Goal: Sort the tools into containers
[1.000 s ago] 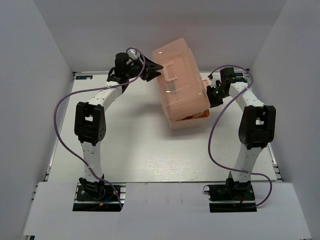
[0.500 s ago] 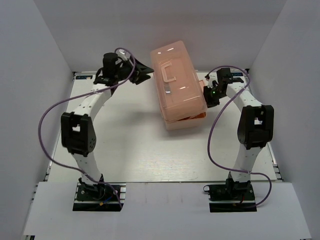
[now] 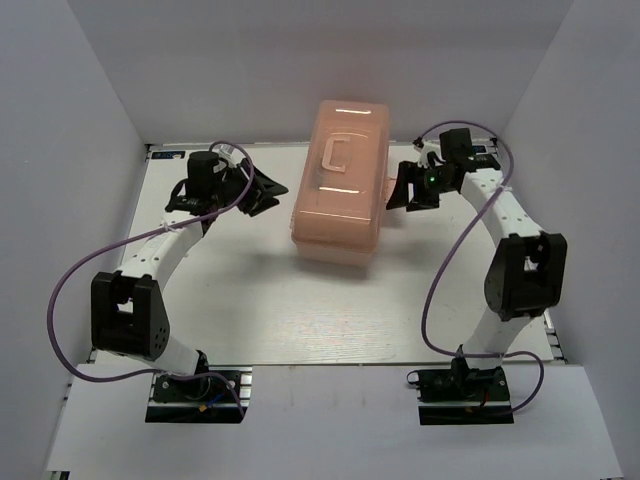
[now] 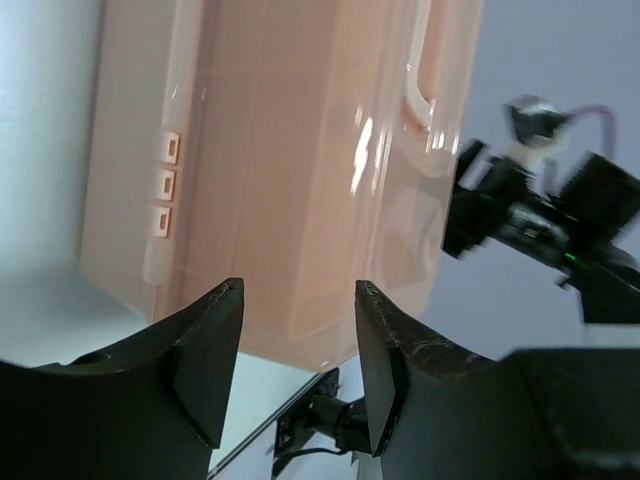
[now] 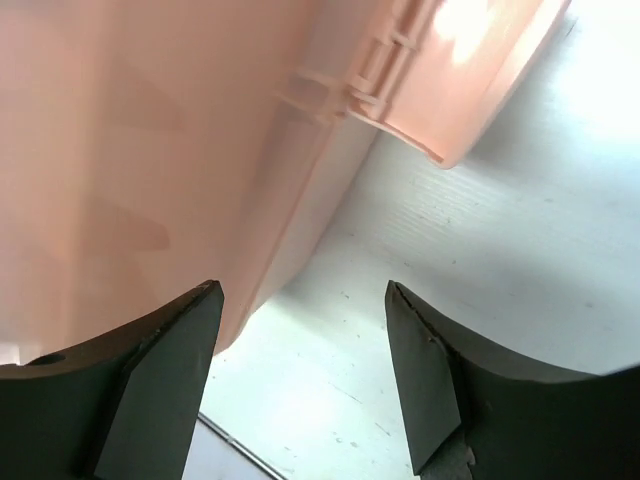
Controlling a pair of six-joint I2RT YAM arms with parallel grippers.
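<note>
The salmon-pink toolbox [image 3: 340, 190] lies flat at the back middle of the table, its lid down and the lid handle [image 3: 335, 152] on top. No tools show in any view. My left gripper [image 3: 272, 195] hangs open just left of the box, apart from it. In the left wrist view the box side [image 4: 300, 180] fills the space beyond the left gripper [image 4: 298, 300], and nothing sits between the fingers. My right gripper [image 3: 396, 192] stands open just right of the box. The right wrist view shows the box wall [image 5: 150, 150] beside the empty right gripper [image 5: 303, 295].
White walls close the table [image 3: 250, 300] in at the left, back and right. Purple cables loop from both arms. The right arm [image 4: 540, 220] shows beyond the box in the left wrist view. Bare white table [image 5: 480, 230] lies under the right gripper.
The box was tilted with its lid partly up; it now lies flat and closed, shifted left. My right gripper opened and let go. My left arm drew back leftward.
</note>
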